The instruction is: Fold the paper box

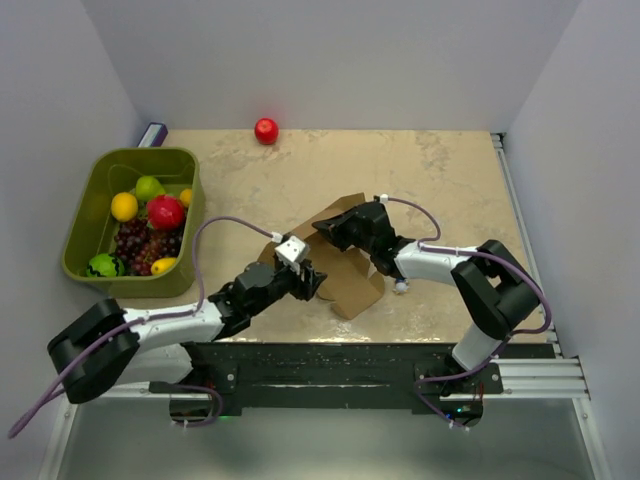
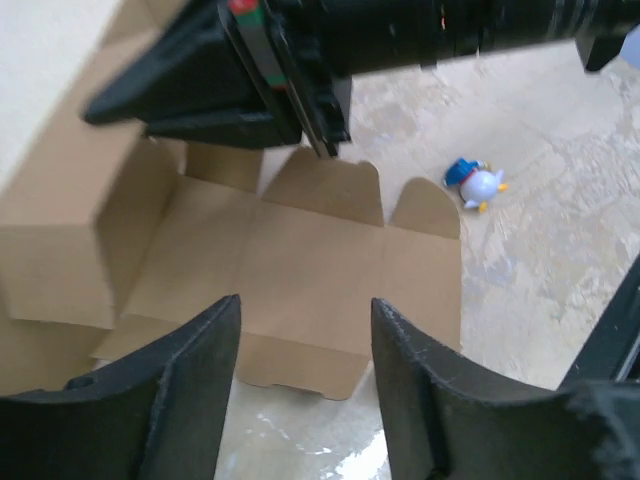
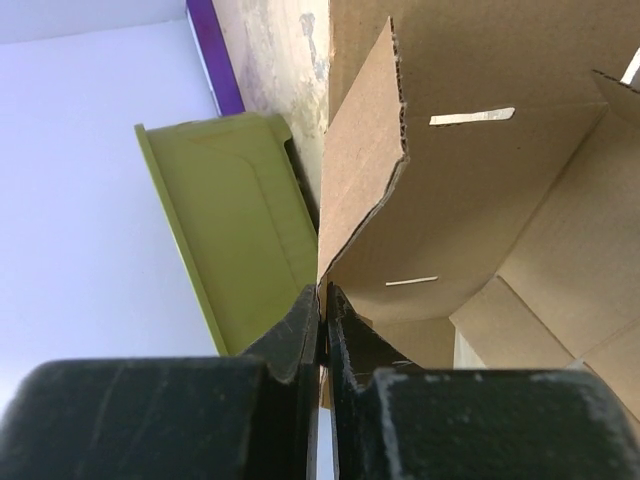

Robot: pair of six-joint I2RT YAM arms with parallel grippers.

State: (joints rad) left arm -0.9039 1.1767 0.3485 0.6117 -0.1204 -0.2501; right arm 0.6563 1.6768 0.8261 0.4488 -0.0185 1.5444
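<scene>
The paper box (image 1: 352,272) is brown cardboard, partly unfolded, lying on the table's middle with one panel raised. My right gripper (image 1: 324,229) is shut on the edge of that raised flap; in the right wrist view its jaws (image 3: 323,302) pinch the thin cardboard edge, with the box (image 3: 470,190) opening to the right. My left gripper (image 1: 314,284) is open and empty at the box's near left side. In the left wrist view its fingers (image 2: 305,312) are spread just above the flat panel's (image 2: 300,260) near edge.
A green bin (image 1: 178,165) of fruit stands at the far left; its wall shows in the right wrist view (image 3: 240,240). A red ball (image 1: 266,130) lies at the back edge. A small blue-and-white toy (image 2: 476,184) lies right of the box.
</scene>
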